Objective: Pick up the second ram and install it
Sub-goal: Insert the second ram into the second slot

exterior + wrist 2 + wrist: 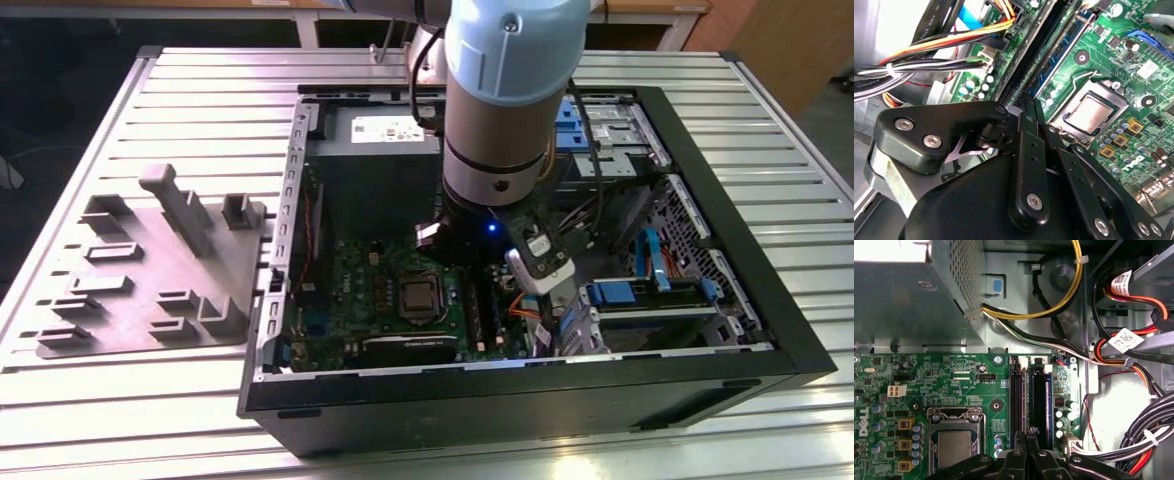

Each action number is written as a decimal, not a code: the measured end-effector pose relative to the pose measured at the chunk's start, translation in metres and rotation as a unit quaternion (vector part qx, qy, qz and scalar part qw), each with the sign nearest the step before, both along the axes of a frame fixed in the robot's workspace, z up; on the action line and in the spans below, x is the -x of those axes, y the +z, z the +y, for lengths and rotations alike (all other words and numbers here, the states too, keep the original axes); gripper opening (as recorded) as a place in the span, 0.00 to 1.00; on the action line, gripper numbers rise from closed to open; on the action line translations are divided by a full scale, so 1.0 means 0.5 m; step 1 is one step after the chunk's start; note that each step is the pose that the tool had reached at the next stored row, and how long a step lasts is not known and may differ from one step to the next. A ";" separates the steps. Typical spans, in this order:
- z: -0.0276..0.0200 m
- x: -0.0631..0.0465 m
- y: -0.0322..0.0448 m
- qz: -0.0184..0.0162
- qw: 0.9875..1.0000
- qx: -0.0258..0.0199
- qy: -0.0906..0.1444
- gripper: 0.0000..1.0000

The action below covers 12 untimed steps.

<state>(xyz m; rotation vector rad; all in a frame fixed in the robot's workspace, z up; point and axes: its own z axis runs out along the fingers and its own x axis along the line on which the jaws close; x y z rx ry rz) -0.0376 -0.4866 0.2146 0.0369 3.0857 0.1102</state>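
The second ram [1039,400] stands seated in a black memory slot, beside the processor [954,449] on the green motherboard [944,385]. The gripper [1030,436] sits just over it, fingers pressed together, gripping nothing. The open computer case [534,385] rests on a ribbed metal table [160,400] beside a grey fixture tray [147,275].

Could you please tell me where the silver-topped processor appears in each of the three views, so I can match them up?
Exterior view: the processor sits mid-motherboard, to the exterior view's left of the arm.
Second wrist view: the processor lies in its metal socket frame, beside the memory slots.
First wrist view: the processor lies across the slots from the cables.
Shared landmark: the long black memory slots run alongside it.
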 end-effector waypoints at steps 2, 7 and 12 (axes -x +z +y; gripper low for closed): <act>0.0000 0.000 0.000 0.000 1.000 0.000 0.000 0.12; 0.0000 0.000 0.000 0.000 1.000 0.000 0.000 0.12; 0.0000 0.000 0.000 0.000 1.000 0.000 0.000 0.19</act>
